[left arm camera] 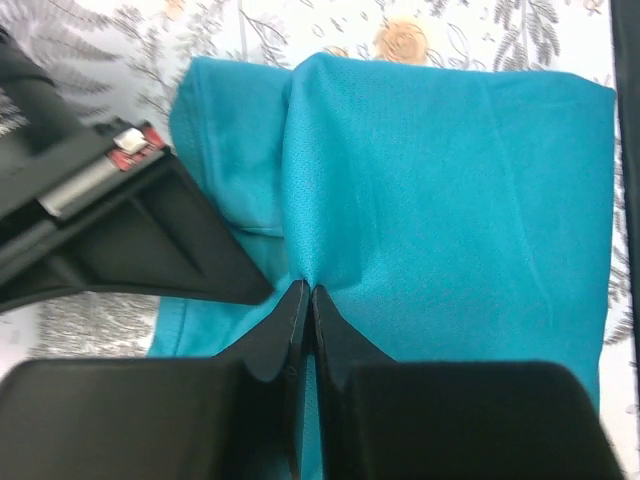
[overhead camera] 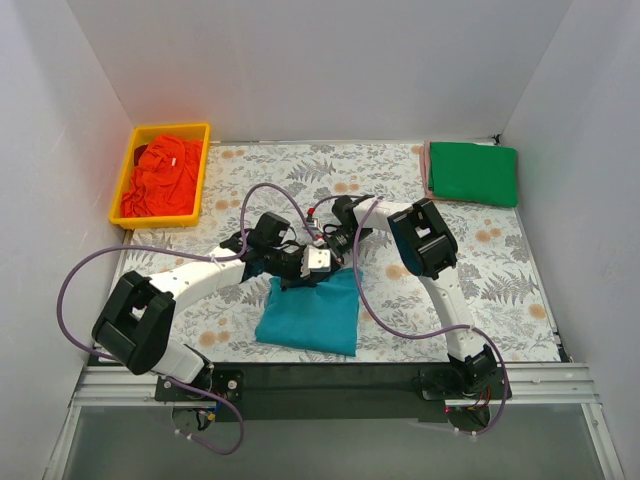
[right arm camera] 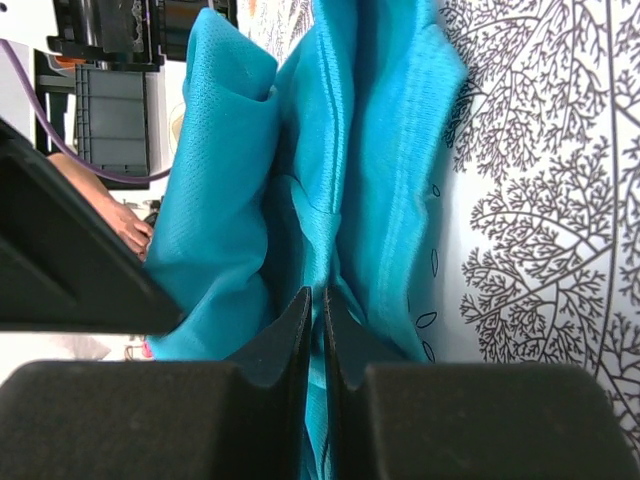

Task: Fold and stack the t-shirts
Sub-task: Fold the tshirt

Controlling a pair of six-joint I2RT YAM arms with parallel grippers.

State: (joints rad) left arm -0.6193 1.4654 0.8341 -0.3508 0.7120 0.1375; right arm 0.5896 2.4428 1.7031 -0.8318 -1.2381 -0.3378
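Left hand (left arm camera: 303, 290) is clenched on the teal-blue t-shirt (left arm camera: 450, 200), its two fingers pressed together with a ridge of cloth pinched at the tips. Right hand (right arm camera: 315, 295) is likewise closed on the same shirt, a fold of the blue fabric caught between its narrow jaws. From above, both hands meet just beside each other at the far edge of the teal-blue t-shirt (overhead camera: 310, 315), which lies folded in a rough rectangle on the floral sheet (overhead camera: 500, 270) covering the bench, near the middle and close to the arm bases. Its far edge is bunched and lifted where the hands grip. A green t-shirt (overhead camera: 472, 173) lies folded flat at the far right corner. An orange-red t-shirt (overhead camera: 165, 180) sits crumpled inside the yellow bin (overhead camera: 118, 190) at the far left.
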